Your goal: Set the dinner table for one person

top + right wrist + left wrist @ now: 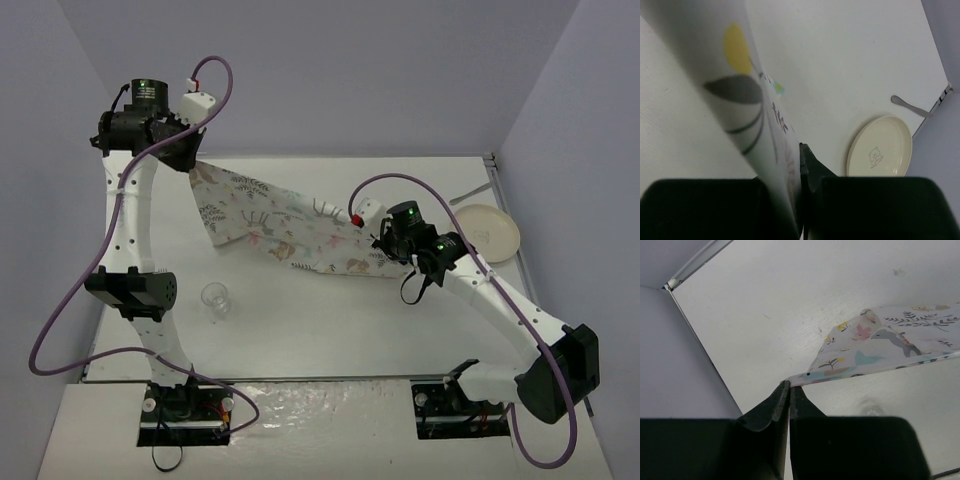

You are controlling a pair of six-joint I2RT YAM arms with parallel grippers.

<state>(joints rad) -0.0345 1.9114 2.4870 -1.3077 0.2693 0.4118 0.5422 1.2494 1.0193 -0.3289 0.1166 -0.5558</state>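
A white animal-and-leaf printed cloth [275, 225] hangs stretched between my two grippers above the off-white dinner table [320, 320]. My left gripper [192, 162] is shut on the cloth's far left corner [810, 375]. My right gripper [380, 240] is shut on the cloth's right end, which fills the left of the right wrist view [755, 110]. A cream plate [487, 232] lies at the table's right edge, also in the right wrist view [880, 147]. A clear glass [214, 298] stands near the left arm.
A metal utensil [910, 105] lies beyond the plate by the far right corner rail. Grey walls close in the table on the left, back and right. The arm bases stand at the near edge.
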